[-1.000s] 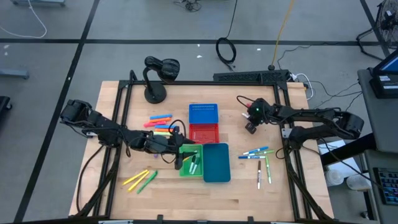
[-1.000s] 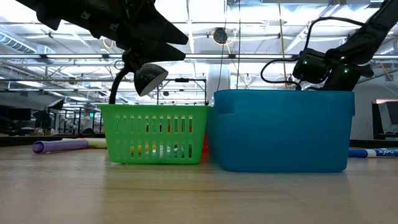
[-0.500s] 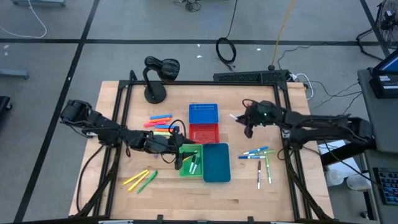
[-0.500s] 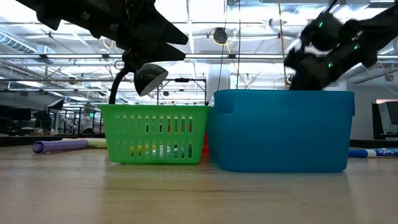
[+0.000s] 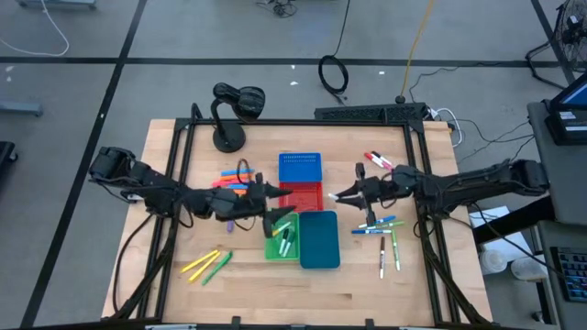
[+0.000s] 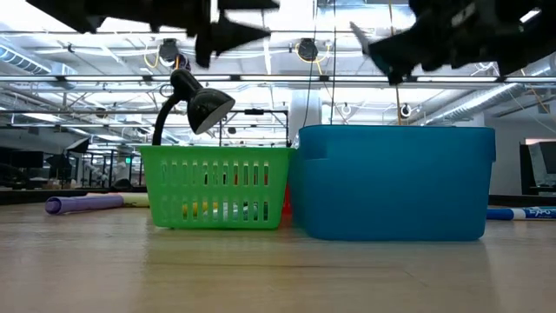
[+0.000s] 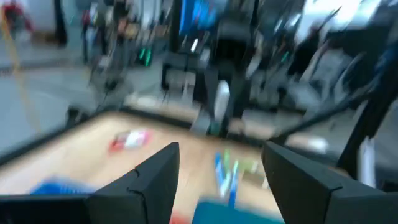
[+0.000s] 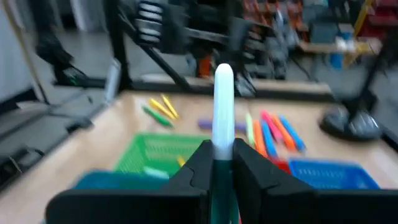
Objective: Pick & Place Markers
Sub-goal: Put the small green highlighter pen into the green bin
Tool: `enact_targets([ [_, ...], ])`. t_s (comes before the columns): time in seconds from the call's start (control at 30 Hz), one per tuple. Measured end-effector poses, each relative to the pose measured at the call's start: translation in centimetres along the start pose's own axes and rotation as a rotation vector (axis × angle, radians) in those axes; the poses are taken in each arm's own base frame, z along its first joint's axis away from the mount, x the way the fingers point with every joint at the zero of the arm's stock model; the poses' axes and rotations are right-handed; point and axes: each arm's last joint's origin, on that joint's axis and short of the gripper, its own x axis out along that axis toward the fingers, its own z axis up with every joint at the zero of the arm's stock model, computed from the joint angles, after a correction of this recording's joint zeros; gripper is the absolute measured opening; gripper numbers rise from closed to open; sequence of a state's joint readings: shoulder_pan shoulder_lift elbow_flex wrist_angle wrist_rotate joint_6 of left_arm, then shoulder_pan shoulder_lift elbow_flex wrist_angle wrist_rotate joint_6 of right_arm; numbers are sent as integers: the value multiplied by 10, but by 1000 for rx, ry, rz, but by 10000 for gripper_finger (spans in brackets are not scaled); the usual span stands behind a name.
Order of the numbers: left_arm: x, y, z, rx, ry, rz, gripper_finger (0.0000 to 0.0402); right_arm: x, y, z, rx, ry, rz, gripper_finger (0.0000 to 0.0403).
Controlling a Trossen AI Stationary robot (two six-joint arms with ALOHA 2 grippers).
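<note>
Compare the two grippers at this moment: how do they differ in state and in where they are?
The left gripper has its fingers spread apart with nothing between them, while the right gripper is shut on a white marker. The left gripper sits over the red bin, beside the green bin; the right gripper hangs over bare wood to the right of the red bin. Both are raised above the table and point toward each other.

Markers (image 5: 383, 223) scattered flat on table; one white marker (image 8: 222, 106) gripped.
</note>
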State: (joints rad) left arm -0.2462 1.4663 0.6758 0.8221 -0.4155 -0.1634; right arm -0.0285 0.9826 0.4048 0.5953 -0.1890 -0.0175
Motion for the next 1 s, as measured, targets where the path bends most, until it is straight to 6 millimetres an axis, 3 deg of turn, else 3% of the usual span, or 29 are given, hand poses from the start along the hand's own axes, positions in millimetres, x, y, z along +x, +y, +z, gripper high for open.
enact_targets([
  [0.27,19,-5,-1,136,-151,-141,235,16,21,5,-59,-159,105,26],
  [0.57,68,-27,-17,418,-156,-156,234,44,36,8,-121,-133,172,26],
  [0.73,82,-35,-15,420,-176,-191,234,50,39,7,-138,-122,183,26],
  [1.0,85,-36,-15,344,-137,-197,234,50,39,6,-143,-111,183,26],
])
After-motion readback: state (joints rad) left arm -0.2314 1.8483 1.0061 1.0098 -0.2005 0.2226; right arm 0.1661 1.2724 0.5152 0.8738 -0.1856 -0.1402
